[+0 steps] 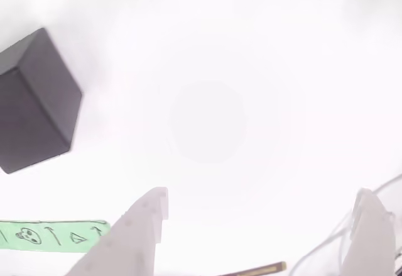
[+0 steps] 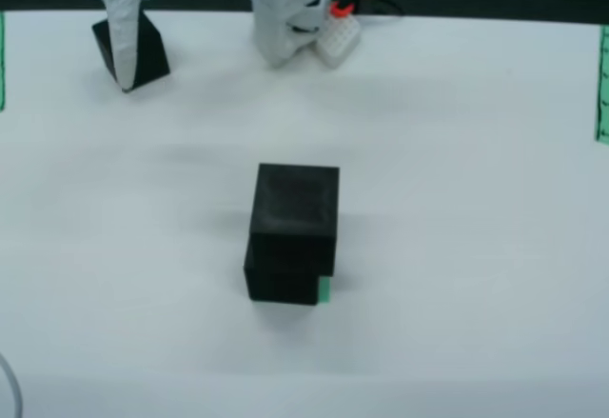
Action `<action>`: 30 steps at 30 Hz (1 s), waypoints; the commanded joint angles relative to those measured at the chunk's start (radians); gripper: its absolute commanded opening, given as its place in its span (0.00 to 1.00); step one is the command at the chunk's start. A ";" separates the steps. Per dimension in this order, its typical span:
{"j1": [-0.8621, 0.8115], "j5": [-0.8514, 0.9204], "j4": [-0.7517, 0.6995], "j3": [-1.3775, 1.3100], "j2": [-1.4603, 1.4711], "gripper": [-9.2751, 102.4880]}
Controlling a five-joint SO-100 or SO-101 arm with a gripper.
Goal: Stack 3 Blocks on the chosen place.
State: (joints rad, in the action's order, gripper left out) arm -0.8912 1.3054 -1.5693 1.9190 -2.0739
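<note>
In my own claw view, going left to right, the loose block (image 1: 36, 100) sits at the far left on the white counter (image 1: 251, 68), with the green symbol strip (image 1: 53, 234) below it. Then comes my claw (image 1: 260, 219), its two white fingers spread wide apart with nothing between them.

In the overhead view that same block (image 2: 143, 56) stands at the top left, partly hidden behind one of my fingers (image 2: 119, 28). The other finger (image 2: 281, 18) is hidden behind that one, but the block is beside the claw rather than in it. Right of and below that block, two blocks (image 2: 293, 232) stand one on the other near the middle of the counter, and a green sliver of the chosen place (image 2: 324, 290) peeks out at their lower right corner.

By my judgement two of three are placed. To do the pickup well, I should swing left until the loose block lies midway between my fingers, square to its faces, lower, then close.
</note>
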 commanded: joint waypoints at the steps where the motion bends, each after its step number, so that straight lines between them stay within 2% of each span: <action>1: -0.138 0.173 0.028 0.043 -0.018 0.40; 13: -0.515 0.617 0.130 0.121 -0.014 0.40; 23: -0.584 0.678 0.293 0.144 0.075 0.40; 30: -0.561 0.678 0.440 0.270 0.100 0.40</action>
State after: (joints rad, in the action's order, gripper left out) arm -1.4665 1.9773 -1.1796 2.1690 -1.9788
